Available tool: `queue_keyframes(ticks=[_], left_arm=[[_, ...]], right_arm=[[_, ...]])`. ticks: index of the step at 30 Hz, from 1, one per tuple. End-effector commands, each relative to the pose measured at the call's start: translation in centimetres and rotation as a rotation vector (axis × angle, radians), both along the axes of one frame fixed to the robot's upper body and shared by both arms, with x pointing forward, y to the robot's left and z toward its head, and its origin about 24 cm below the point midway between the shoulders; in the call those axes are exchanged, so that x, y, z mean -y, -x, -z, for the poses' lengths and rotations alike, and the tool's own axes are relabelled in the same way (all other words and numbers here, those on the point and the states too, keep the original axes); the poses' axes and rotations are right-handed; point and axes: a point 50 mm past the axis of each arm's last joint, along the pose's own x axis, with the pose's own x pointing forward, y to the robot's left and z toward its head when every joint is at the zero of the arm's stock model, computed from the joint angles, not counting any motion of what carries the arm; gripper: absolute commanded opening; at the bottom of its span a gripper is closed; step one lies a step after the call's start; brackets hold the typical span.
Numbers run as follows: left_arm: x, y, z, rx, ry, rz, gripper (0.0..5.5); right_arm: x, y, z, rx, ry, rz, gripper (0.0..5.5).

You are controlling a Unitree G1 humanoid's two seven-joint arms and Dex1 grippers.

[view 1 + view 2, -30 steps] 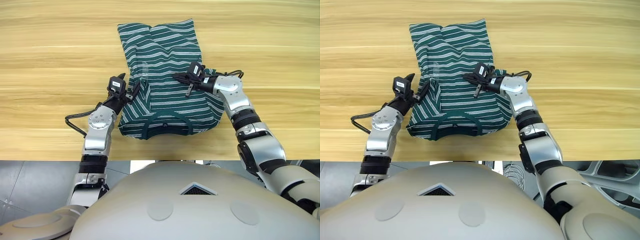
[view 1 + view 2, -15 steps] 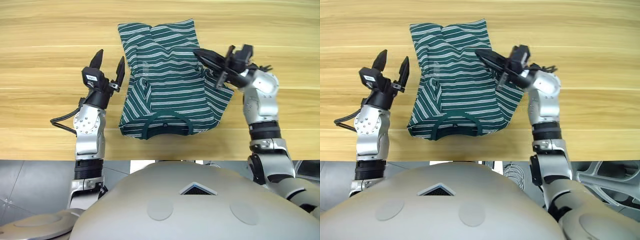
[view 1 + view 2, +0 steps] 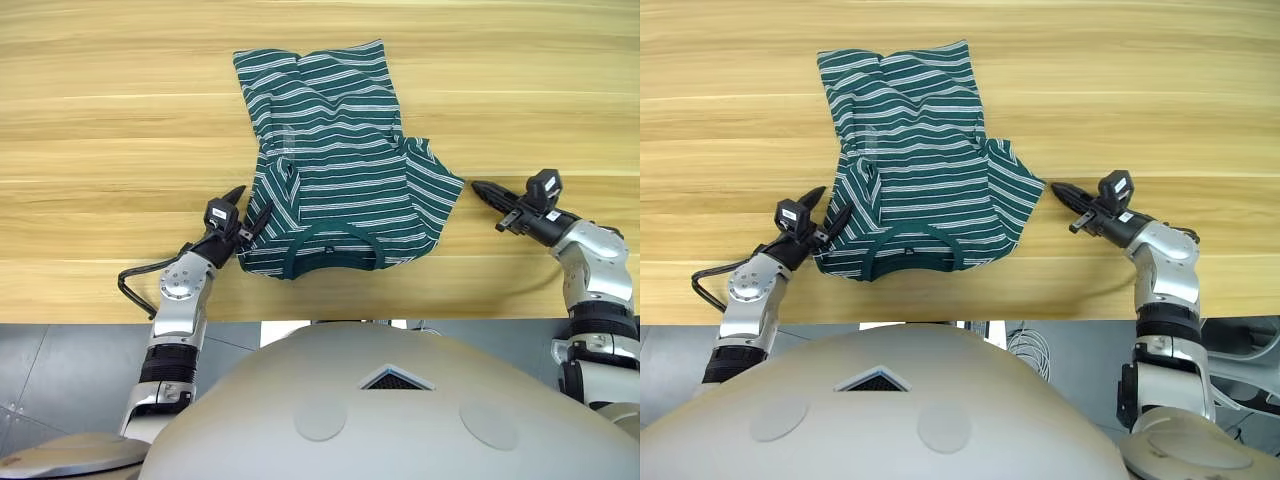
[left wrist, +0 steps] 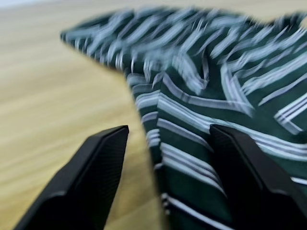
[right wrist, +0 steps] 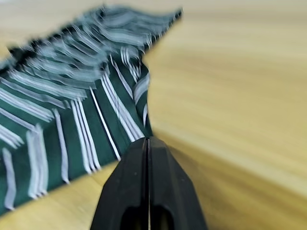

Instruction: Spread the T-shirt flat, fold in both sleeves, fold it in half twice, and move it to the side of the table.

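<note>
Two tools, both empty. Left tool (image 3: 250,203) is released, fingers spread, straddling the near-left edge of the dark green white-striped T-shirt (image 3: 335,150): one finger over cloth, the other over bare wood. Right tool (image 3: 483,189) is clenched on nothing, low over the pale wooden counter (image 3: 120,100), near the jutting sleeve (image 3: 438,182) but apart from it. T-shirt lies rumpled, collar (image 3: 335,243) toward the robot, close to the counter's near edge. Its left side is bunched inward and the far hem is wavy. Not flat yet.

Risks, as judged:
- Cloth at the left tool looks doubled, so a pinch there may take several layers and drag the whole garment rather than open the fold.
- Right tool going in clenched would shove the sleeve and add wrinkles.
- Any pull toward the robot could slide the collar end off the counter.
</note>
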Motion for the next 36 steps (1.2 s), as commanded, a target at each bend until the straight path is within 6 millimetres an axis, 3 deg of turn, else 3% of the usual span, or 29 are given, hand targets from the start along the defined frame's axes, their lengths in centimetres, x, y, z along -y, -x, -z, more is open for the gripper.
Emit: queue_keyframes(ticks=[1, 7, 20, 26, 36], left_arm=[[0.0, 1.1, 2.3, -0.107, -0.093, 0.016, 3.05], [0.1, 1.5, 3.0, -0.115, -0.122, 0.011, 3.05], [1.3, 2.6, 2.5, -0.091, -0.105, 0.019, 3.05], [1.4, 2.5, 2.3, -0.085, -0.104, 0.022, 3.05], [1.5, 2.6, 2.2, -0.083, -0.099, 0.021, 3.05]], right_arm=[[0.5, -0.2, -0.1, -0.037, -0.008, 0.009, 0.20], [0.0, -0.3, 0.5, -0.130, -0.029, 0.016, 1.20], [-1.8, -0.5, -0.3, -0.197, -0.097, -0.058, 3.40], [-2.4, -0.7, -0.1, -0.209, -0.088, -0.045, 3.40], [-2.6, -2.1, 0.2, -0.168, -0.069, 0.021, 1.67]])
